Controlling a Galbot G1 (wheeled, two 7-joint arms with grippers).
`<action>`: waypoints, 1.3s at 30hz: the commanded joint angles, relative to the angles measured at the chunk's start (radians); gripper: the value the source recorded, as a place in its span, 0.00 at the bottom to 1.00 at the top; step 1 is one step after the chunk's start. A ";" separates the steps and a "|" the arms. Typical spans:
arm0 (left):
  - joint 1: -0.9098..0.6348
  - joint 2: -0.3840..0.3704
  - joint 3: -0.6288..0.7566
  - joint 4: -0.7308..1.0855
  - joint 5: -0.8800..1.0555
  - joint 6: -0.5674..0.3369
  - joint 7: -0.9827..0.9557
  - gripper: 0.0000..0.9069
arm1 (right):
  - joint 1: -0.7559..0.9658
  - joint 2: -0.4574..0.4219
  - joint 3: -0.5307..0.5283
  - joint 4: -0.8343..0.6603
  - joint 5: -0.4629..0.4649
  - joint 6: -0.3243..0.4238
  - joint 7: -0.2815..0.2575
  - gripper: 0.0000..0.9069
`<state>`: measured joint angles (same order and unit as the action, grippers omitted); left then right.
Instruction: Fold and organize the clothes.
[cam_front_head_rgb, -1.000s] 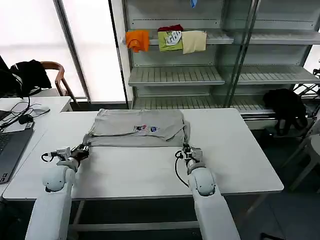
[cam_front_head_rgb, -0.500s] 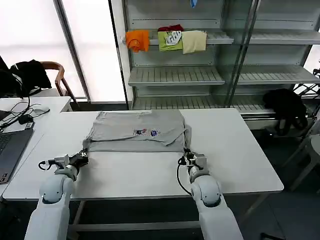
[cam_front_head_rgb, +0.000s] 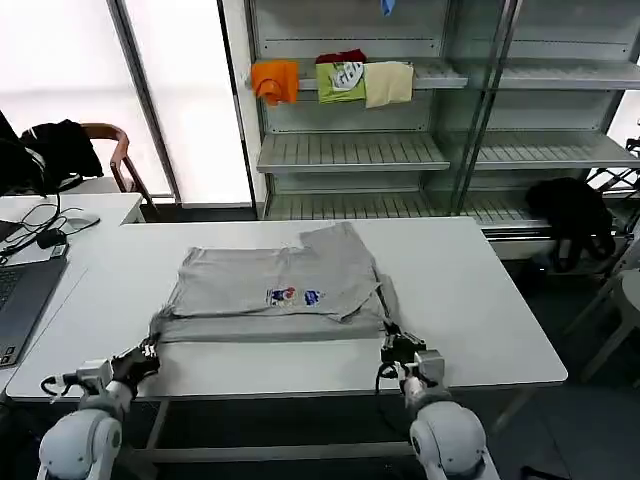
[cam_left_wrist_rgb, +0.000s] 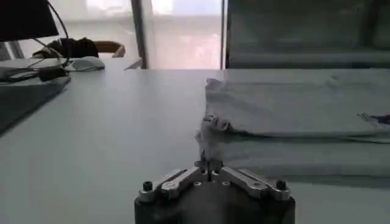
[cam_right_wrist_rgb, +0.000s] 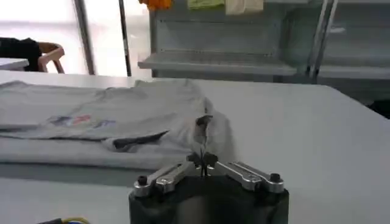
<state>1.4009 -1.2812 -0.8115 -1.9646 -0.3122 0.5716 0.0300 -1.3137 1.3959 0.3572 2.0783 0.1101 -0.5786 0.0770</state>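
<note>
A light grey T-shirt (cam_front_head_rgb: 275, 285) with a small multicoloured chest print lies folded across the middle of the white table (cam_front_head_rgb: 470, 290). My left gripper (cam_front_head_rgb: 150, 352) is shut on the shirt's near-left corner close to the table's front edge. In the left wrist view that gripper (cam_left_wrist_rgb: 209, 163) pinches a thin strip of the grey shirt (cam_left_wrist_rgb: 292, 115). My right gripper (cam_front_head_rgb: 390, 340) is shut on the near-right corner. The right wrist view shows this gripper (cam_right_wrist_rgb: 202, 161) holding a fold of the shirt (cam_right_wrist_rgb: 122, 115) just above the table.
A laptop (cam_front_head_rgb: 20, 295), cables and a mouse lie on the desk at the left. A chair with a black garment (cam_front_head_rgb: 60, 150) stands behind it. Metal shelves (cam_front_head_rgb: 420, 150) at the back hold orange, green and cream folded clothes. A black garment (cam_front_head_rgb: 572, 215) hangs at the right.
Both grippers have pulled back toward the table's front edge, dragging the grey shirt nearer. The shirt has slid forward and its near edge has stretched out.
</note>
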 joint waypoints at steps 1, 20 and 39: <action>0.200 -0.041 -0.036 -0.177 -0.016 -0.001 -0.058 0.01 | -0.174 -0.040 0.031 0.141 -0.008 -0.001 -0.027 0.00; 0.149 -0.080 -0.066 -0.307 -0.016 -0.012 -0.114 1.00 | -0.144 0.028 0.036 0.189 -0.048 0.016 0.023 1.00; -0.593 0.073 0.178 0.374 0.037 0.005 0.111 1.00 | 0.735 0.167 -0.085 -0.636 0.073 -0.002 -0.070 1.00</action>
<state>1.1399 -1.2560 -0.7437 -1.9188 -0.2952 0.5740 0.0640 -0.9972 1.4838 0.3265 1.9123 0.1561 -0.5795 0.0512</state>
